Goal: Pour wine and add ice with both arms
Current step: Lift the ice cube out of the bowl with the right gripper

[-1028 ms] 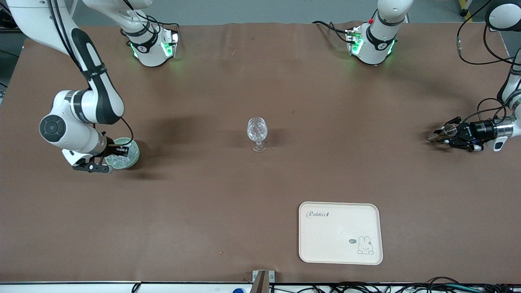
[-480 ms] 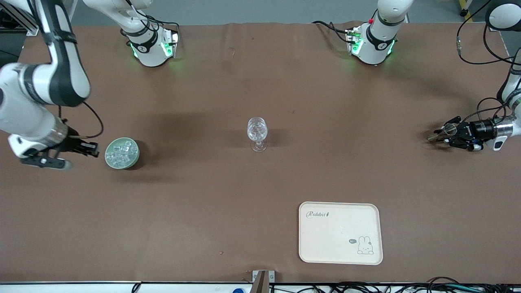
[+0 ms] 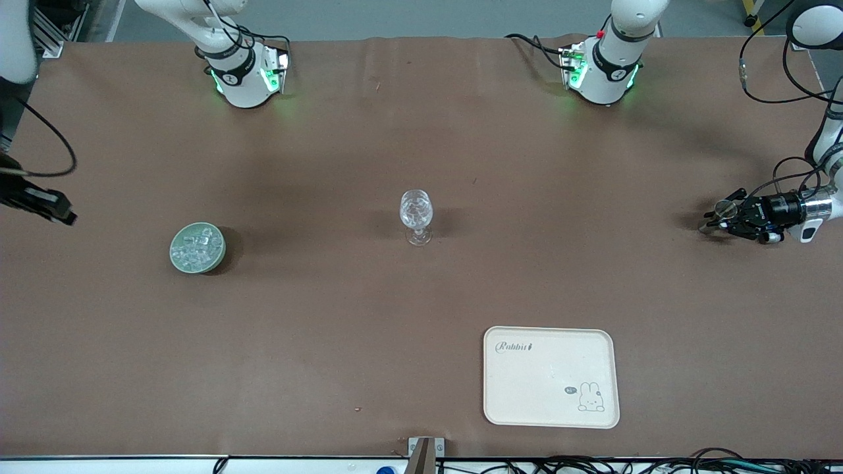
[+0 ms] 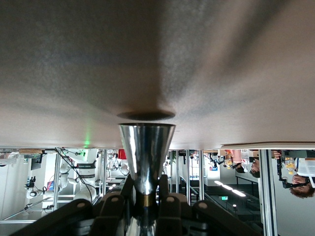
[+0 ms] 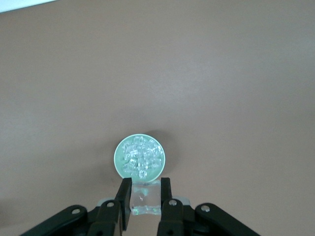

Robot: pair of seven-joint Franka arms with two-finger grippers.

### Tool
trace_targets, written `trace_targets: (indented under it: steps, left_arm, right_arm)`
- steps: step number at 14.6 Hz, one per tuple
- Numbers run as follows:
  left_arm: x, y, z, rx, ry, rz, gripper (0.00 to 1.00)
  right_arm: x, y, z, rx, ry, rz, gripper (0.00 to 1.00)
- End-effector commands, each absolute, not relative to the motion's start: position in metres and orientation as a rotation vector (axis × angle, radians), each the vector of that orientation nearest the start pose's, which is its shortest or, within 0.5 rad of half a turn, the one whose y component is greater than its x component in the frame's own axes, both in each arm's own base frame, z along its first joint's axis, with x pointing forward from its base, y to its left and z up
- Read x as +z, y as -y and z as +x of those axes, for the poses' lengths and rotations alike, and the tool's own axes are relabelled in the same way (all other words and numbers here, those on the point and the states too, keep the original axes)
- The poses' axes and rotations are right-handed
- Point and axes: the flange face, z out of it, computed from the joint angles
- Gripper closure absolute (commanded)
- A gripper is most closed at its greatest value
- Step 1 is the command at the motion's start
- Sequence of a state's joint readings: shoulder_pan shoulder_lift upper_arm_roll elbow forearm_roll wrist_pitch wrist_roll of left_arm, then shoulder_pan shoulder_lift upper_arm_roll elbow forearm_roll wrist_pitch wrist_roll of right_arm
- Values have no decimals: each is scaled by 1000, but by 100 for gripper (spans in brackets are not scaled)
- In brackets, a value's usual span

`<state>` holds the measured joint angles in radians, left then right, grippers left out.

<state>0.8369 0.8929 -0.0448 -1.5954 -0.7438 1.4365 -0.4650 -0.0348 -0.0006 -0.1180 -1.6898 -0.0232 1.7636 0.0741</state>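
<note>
Right gripper (image 5: 144, 200): clamped on one clear ice cube (image 5: 145, 199), at the table's edge at the right arm's end.
Ice (image 3: 195, 245): heaped in pale green bowl (image 3: 218, 253), near that end.
Left gripper (image 3: 723, 220): closed on a metal cup (image 4: 146, 155) held upright; cup's contents hidden.
Wine glass (image 3: 416, 216): mid-table.
Tray (image 3: 550, 376): nearest the front camera.

Ice cube (image 5: 145, 197) between right end effector (image 5: 145, 199) fingers, above bowl (image 5: 118, 156) of ice (image 5: 141, 156).
</note>
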Motion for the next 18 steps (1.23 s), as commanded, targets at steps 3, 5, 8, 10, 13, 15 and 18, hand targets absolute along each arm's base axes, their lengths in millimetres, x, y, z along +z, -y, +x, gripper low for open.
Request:
trace_targets:
  steps: [3,5,8,10,13,15,18]
  left_arm:
    - [130,-353,468,-996,-1473,1424,90]
    - [138,-351,472,-1001,-1477,1421,91]
    - [155,-337,487,-1008,-1451,1423,93]
    - [176,-322,503,-1025,-1425,1431,97]
    - [212,-298,527,-1021,-1383,1447,99]
    - [238,-280,542,-1017,-1355,1474,99]
    - [270,-245,559,-1050,-1327,1504,100]
  right_arm:
    - [656,95,553,-105,-374,-3145,99]
    - [656,93,558,-100,-367,-3145,99]
    - [656,80,558,-72,-334,-3147,99]
    - [657,77,558,-74,-334,-3147,99]
    - [657,71,558,-75,-322,-3147,99]
    - [657,70,557,-72,-322,-3147,99]
    - [654,66,556,-34,-317,-3148,99]
